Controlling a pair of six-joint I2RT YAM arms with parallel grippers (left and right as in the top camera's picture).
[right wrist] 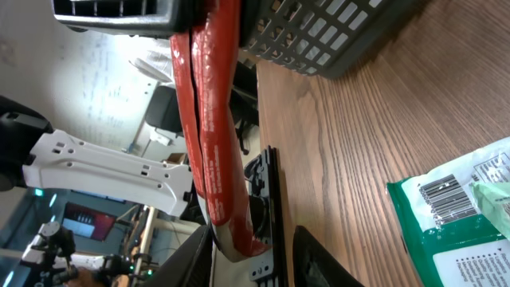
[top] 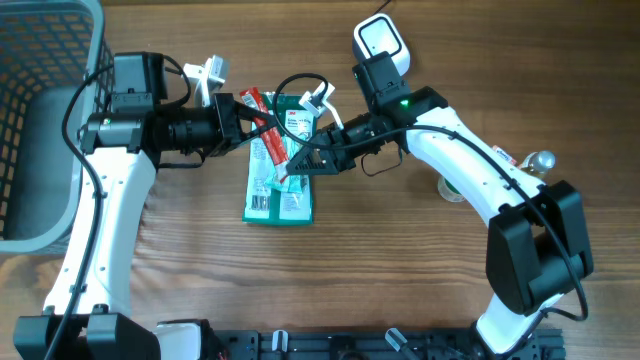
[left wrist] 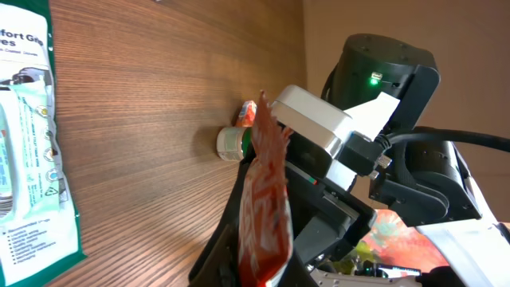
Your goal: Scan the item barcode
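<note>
Here the left gripper [top: 245, 112] is clamped on one end of the red packet [top: 270, 140], the long thin sachet held clear of the table [top: 400, 260] and running from those closed jaws across to the right gripper [top: 295, 165]. In the left wrist view the packet [left wrist: 263, 199] rises straight out from between the fingers, its crimped end pointing at the right arm beyond. In the right wrist view the right gripper [right wrist: 251, 255] has its jaws apart, with the packet's [right wrist: 215, 119] free end lying between them, closer to one finger than to the other; whether that finger actually touches the foil is hard to tell from this angle. Below both sets of jaws a green package [top: 280, 200] lies flat on the wood, and one printed barcode [right wrist: 440, 194] on it shows just off to the side of the right jaws. A white scanner [top: 380, 42] sits behind the right gripper, and a grey basket [top: 40, 120] stands behind the left one.
</note>
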